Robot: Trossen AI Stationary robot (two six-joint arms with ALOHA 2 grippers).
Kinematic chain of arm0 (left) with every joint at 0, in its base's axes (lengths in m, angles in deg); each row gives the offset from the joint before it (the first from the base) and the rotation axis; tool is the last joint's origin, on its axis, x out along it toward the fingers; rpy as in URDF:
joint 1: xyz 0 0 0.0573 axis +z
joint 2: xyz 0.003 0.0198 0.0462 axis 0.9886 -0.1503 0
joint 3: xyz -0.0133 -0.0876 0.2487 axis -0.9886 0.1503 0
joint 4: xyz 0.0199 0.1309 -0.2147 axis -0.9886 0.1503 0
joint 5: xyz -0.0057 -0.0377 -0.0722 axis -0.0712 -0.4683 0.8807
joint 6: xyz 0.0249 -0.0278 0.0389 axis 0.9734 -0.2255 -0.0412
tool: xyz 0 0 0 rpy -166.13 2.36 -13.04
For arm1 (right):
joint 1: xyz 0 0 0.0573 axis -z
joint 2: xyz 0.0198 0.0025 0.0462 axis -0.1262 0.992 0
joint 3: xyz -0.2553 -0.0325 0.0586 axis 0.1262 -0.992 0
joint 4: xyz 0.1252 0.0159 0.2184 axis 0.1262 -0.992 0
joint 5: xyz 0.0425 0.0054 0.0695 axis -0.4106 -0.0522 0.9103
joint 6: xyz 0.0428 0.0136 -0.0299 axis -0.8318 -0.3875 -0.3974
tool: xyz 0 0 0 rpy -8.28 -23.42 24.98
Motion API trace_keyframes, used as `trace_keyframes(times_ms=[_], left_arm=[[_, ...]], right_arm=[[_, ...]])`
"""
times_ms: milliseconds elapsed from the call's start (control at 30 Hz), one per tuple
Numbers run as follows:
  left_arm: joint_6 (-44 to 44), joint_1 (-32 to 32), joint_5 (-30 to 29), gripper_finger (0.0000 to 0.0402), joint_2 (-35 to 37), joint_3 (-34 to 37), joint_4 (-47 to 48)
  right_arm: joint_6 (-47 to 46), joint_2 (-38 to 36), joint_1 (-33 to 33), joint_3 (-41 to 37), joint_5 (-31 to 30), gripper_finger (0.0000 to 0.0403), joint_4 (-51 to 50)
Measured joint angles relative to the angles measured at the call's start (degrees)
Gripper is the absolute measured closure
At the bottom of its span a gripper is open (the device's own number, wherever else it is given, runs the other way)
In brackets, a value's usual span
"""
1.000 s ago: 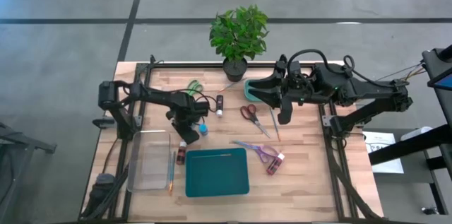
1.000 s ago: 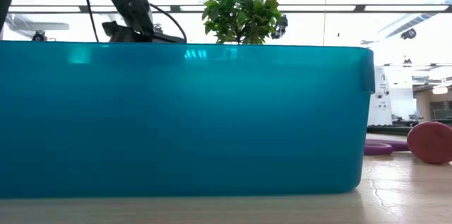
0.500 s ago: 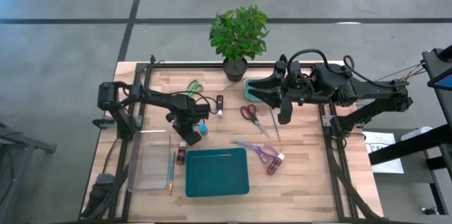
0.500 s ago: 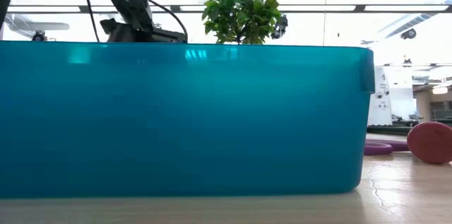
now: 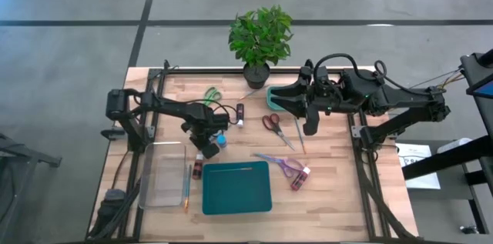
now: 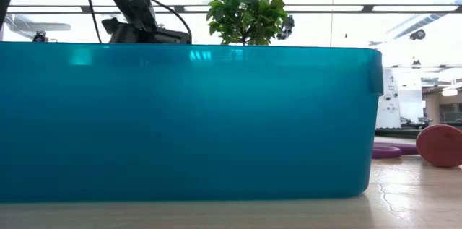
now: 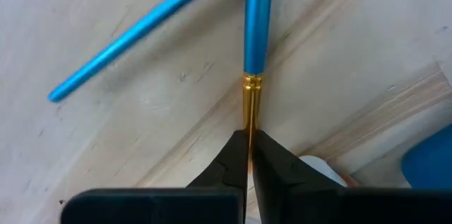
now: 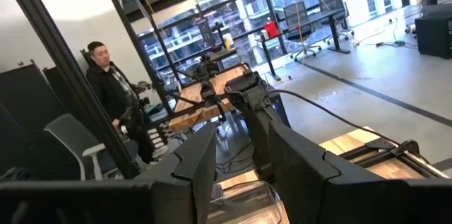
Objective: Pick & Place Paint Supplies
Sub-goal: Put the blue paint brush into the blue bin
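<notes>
My left gripper (image 7: 248, 155) is low over the table's left middle (image 5: 206, 150) and is shut on a thin brush with a blue handle (image 7: 258, 19) and a gold ferrule. A second blue brush (image 7: 134, 37) lies on the wood beside it. A blue bottle (image 5: 222, 142) stands just right of the gripper. A dark red bottle (image 5: 198, 168), a black bottle (image 5: 240, 115) and a pinkish bottle (image 5: 304, 175) lie on the table. My right gripper (image 5: 310, 126) hangs open and empty above the table's far right part; its fingers (image 8: 296, 160) point level into the room. My left gripper pinches the brush's gold ferrule (image 7: 250, 107) between its two fingertips. The fingers come from above, pointing down, and the blue handle runs on away from them. Whether the brush is lifted off the wood, I cannot tell.
A teal bin (image 5: 236, 188) with a brush (image 5: 227, 169) on it stands at the near middle and fills the low view (image 6: 188, 121). A clear tray (image 5: 163, 176), green (image 5: 212, 94), red (image 5: 271, 123) and purple scissors (image 5: 281, 165), a small teal container (image 5: 277, 96) and a potted plant (image 5: 260, 36) stand around.
</notes>
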State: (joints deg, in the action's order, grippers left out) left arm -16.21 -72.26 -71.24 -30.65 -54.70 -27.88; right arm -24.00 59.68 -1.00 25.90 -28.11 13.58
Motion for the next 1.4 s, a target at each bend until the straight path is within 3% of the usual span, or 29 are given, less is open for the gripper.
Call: trace_keyframes(times_ms=[467,633,1400], left_arm=[[-1.1,0.8,-1.3,0.0391,0.2,-0.4,0.6],[-1.5,1.3,-4.2,0.0391,1.5,-0.6,0.1],[-1.2,3.1,-3.5,0.0392,7.5,-0.7,4.8]], right_arm=[[0.0,0.0,0.0,0.0,0.1,0.0274,0.0],[0.0,0.0,0.0,0.0,0.1,0.0274,0.0],[0.2,0.0,0.0,0.0,0.1,0.0274,0.0]])
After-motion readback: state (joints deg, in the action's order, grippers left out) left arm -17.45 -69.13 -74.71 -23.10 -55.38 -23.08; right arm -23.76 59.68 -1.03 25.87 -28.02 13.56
